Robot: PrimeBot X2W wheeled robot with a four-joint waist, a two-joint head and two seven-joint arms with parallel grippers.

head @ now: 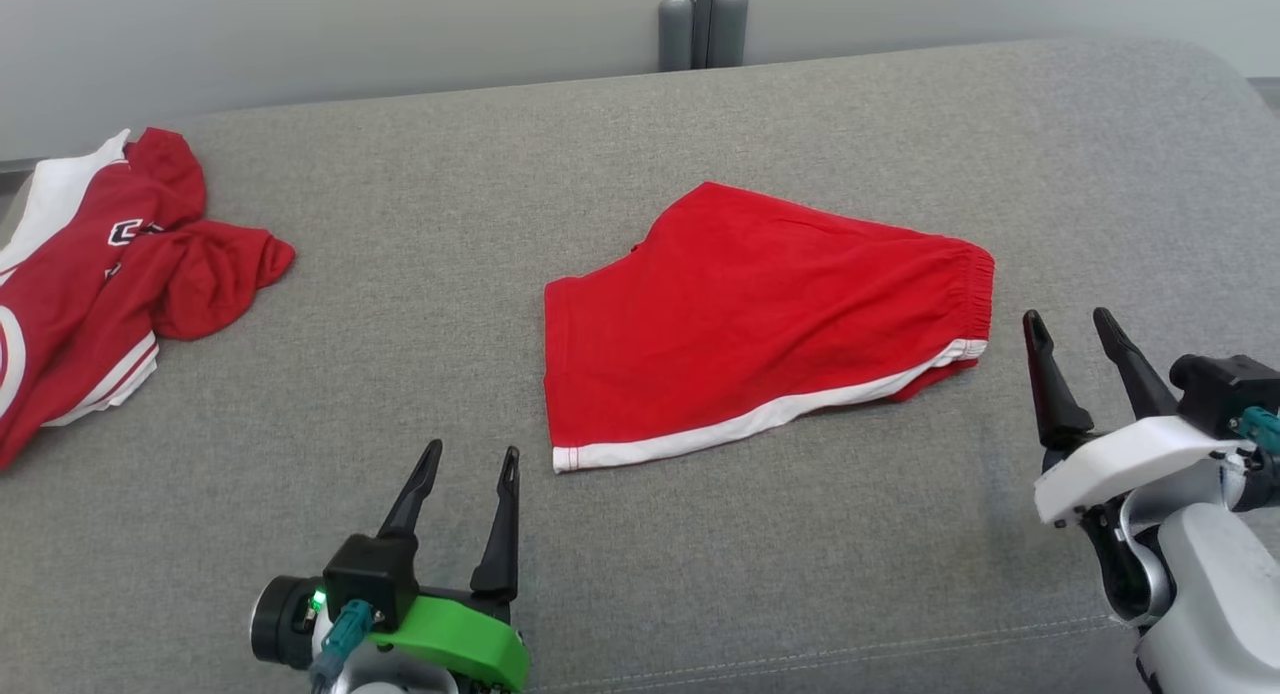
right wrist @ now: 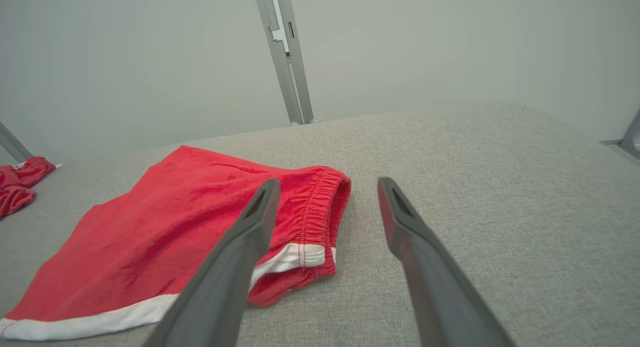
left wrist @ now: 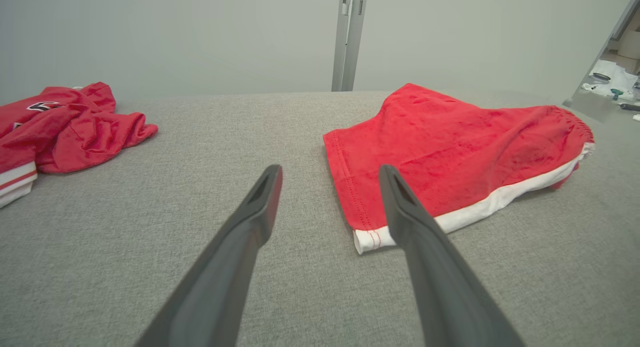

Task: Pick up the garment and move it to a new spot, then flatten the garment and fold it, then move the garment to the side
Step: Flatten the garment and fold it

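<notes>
Head view: red shorts [head: 760, 314] lie folded in the middle of the grey cushion [head: 760, 564], left gripper [head: 473, 449] near the hem corner, right gripper [head: 1065, 316] beside the waistband, both spread wide and empty. Grab just the top layer and I reckon the fold flops open mid-move.

Noted grey woven padded surface [head: 760, 574], stitched seam near front edge. Behind it, plain pale grey wall [head: 300, 34], split by upright metal post [left wrist: 350, 37]. Far right, past wall edge: floor [left wrist: 595, 102] with scattered clutter. Soft, even light.
</notes>
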